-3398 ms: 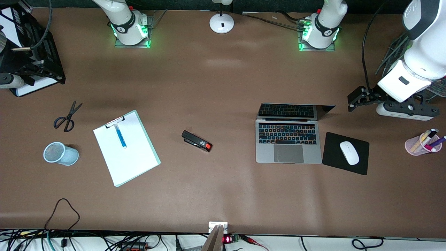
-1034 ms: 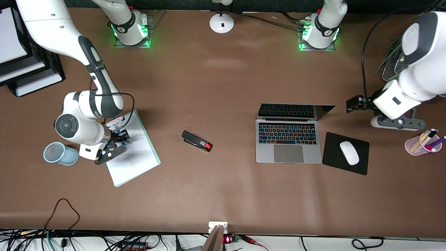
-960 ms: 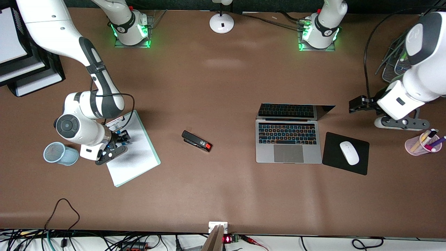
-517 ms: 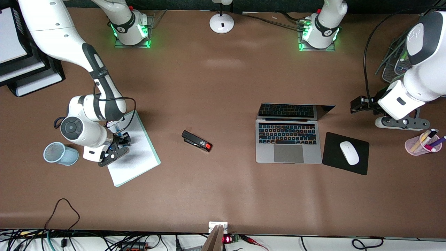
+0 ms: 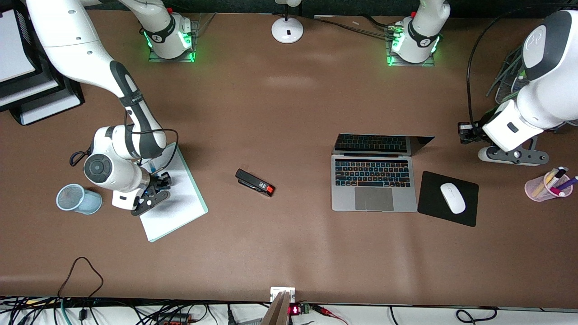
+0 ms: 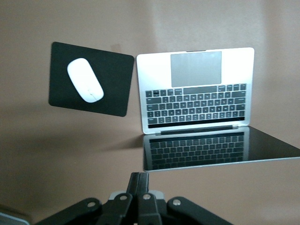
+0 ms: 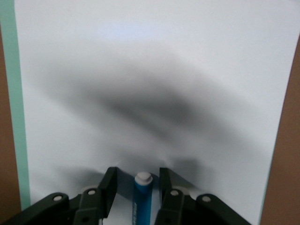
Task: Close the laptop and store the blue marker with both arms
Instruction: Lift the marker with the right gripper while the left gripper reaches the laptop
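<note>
A slim silver-grey laptop [image 5: 374,180] with black keys lies open on the brown table [image 5: 289,113] toward the left arm's end, its dark screen [image 6: 220,150] tilted back and mirroring the keyboard. Just beside it, farther toward that end, a white mouse [image 5: 452,197] rests on a black mouse pad [image 5: 429,207]. A pink cup of markers [image 5: 547,185] stands near the table's edge at the same end.

The slim bright blue marker [image 7: 140,199] with a pale whitish tip lies on white paper on a mint-green clipboard [image 5: 178,212] toward the right arm's end. The right gripper [image 7: 138,190] is down over the clipboard with one black finger [image 7: 108,185] on each side of the marker, the jaws partly open with a small gap still showing, so no firm grip is visible.

The left gripper [image 6: 139,180] hangs over bare table beside the screen's edge, its two fingers pressed together and holding nothing.

A pale blue mesh cup [image 5: 77,198] stands upright near the clipboard, and a black stapler [image 5: 254,182] with a red end sits between clipboard and laptop.
</note>
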Tool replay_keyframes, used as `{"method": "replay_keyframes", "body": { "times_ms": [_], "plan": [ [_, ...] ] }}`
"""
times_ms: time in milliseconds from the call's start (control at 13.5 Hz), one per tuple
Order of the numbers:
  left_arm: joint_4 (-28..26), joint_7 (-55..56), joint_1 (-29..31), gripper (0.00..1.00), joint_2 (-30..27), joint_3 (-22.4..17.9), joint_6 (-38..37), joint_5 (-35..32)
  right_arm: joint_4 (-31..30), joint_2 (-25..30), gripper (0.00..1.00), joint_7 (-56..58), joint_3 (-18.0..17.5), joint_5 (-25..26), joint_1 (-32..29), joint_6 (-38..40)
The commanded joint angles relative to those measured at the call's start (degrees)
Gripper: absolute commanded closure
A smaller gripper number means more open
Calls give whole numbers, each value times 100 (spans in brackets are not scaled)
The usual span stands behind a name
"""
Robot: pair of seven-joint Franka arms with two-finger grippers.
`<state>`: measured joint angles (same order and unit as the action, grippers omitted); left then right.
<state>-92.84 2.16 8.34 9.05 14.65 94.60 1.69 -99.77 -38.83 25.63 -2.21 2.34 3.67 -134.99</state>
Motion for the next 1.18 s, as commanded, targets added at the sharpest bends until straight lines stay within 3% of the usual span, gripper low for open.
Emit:
{"method": "replay_keyframes", "body": {
  "times_ms": [0, 74, 222, 739, 886, 1108],
  "plan": [
    [135, 82, 1, 100, 35, 30, -170, 139, -16, -28, 75, 82, -25, 38, -51, -54],
    [117, 152, -8, 100, 52, 125, -144, 139, 10, -20, 86, 82, -16, 38, -51, -37],
    [108, 284, 1, 100, 26, 205, -162, 139, 46, 24, 100, 12, -16, 29, -59, -28],
    [-119, 873, 1, 100, -149, 565, -582, 437, 379, 577, 100, 405, 1, -32, -314, 410],
    [-592, 1049, 45, 100, -447, 767, -505, 595, 520, 761, 100, 923, -25, -137, -472, 543],
    [-1751, 1050, 19, 100, -1088, 794, 205, 832, 993, 886, 100, 2064, -25, -925, -656, 1042]
  ]
}}
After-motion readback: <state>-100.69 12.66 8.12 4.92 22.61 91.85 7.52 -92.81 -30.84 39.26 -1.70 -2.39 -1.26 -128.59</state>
